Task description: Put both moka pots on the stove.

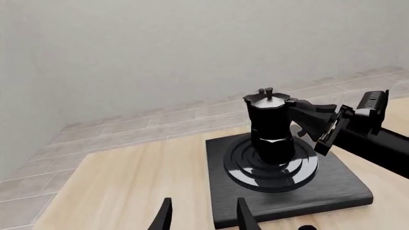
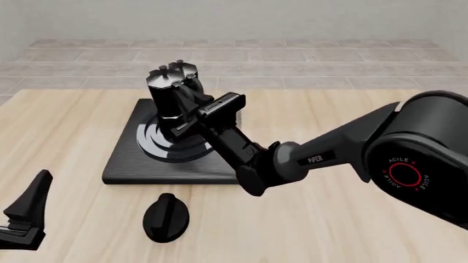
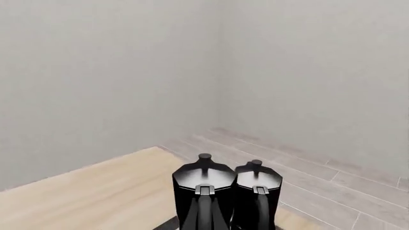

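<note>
Right pincer (image 2: 188, 104) beside two moka pots (image 3: 227, 194) on stove (image 2: 128, 161).

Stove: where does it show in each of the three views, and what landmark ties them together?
Front view: the stove lies left of centre, under the right arm's reach.
Left wrist view: it fills the lower right, ring burner showing, beyond the left fingers.
Right wrist view: barely there; only a dark sliver at the bottom edge.
Shared landmark: the moka pots on it, seen in all three.
</note>
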`<state>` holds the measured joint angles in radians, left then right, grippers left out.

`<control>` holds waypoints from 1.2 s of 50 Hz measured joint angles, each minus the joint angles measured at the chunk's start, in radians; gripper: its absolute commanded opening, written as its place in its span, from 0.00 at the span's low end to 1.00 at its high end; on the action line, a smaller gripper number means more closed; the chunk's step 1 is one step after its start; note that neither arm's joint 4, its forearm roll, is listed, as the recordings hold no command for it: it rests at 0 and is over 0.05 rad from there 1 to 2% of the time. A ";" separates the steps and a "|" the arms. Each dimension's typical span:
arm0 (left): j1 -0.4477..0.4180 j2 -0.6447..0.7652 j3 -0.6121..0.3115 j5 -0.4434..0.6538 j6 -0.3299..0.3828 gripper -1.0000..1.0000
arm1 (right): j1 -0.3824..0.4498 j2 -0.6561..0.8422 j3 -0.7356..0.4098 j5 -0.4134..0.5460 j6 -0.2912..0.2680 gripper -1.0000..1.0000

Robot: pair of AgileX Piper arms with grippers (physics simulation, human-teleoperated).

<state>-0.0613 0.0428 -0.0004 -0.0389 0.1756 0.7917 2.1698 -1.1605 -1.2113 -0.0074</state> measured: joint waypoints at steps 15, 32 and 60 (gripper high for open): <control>0.000 -0.008 0.000 0.008 -0.002 1.00 | -0.009 0.027 -0.005 0.000 0.006 0.00; -0.001 -0.011 0.000 0.010 -0.004 1.00 | -0.017 0.055 -0.009 0.000 0.022 0.00; -0.002 -0.006 0.000 0.006 -0.007 1.00 | -0.020 0.064 -0.010 -0.004 0.029 0.00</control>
<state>-0.0629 0.0364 -0.0007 -0.0327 0.1688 0.7716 2.2341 -1.1708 -1.2150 0.0217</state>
